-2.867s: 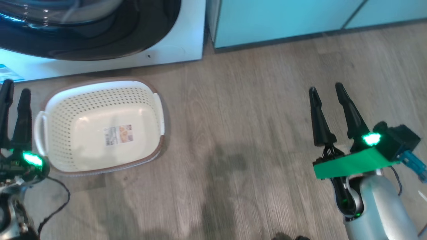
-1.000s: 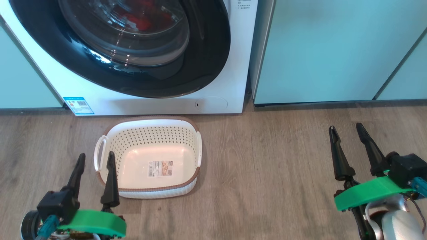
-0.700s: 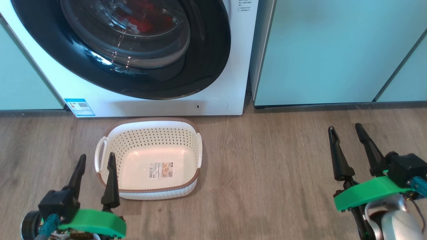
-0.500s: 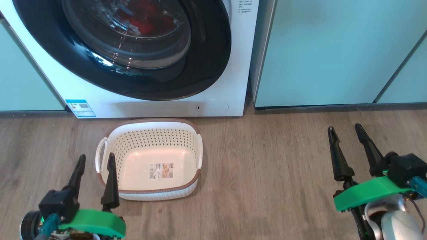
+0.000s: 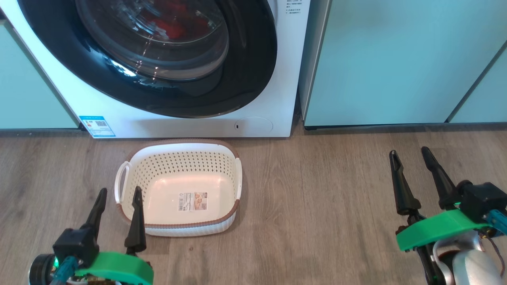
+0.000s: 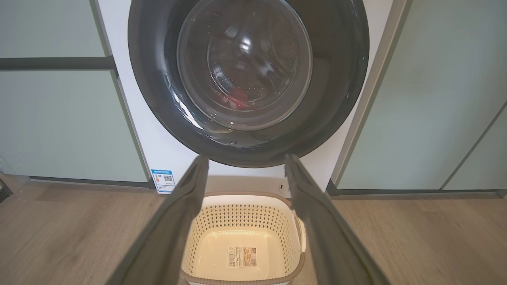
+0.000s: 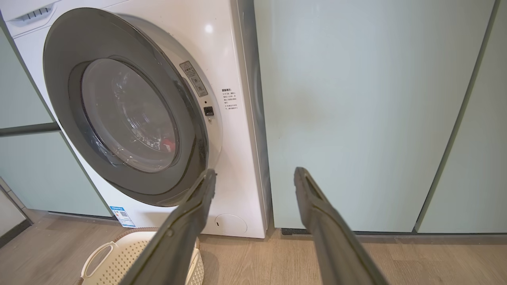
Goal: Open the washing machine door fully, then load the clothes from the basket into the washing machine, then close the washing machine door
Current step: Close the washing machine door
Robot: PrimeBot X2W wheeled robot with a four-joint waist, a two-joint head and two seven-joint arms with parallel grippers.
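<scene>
Nearest first: left gripper (image 5: 121,190) low at the left, fingers spread wide and free, hanging over the wood floor (image 5: 317,198). Its inner finger crosses the near-left corner of the basket (image 5: 180,141) in the head view, so the basket's just ahead & a touch right of it; touching or not, can't tell. Left wrist view agrees: basket framed btwn the two fingers, straight ahead. Right gripper (image 5: 408,151) over at the right, also spread w/ free fingers, well apart from the basket, pointing at the mint cabinet panel (image 5: 396,59). Basket stands upright on the floor, bare bottom w/ label sticker (image 5: 192,201) showing, far rim just short of the washing machine (image 5: 283,99). Behind it: blue label (image 5: 97,126) low left on the machine front, round flap (image 5: 253,124) low right. Above, the door (image 5: 253,71) swung over the opening, black rim & glass bowl; in the right wrist view its right edge seems to stand a bit proud of the front. Latched or not, can't tell. Farthest in: clothes (image 5: 170,27), red, seen thru the glass inside the drum.
</scene>
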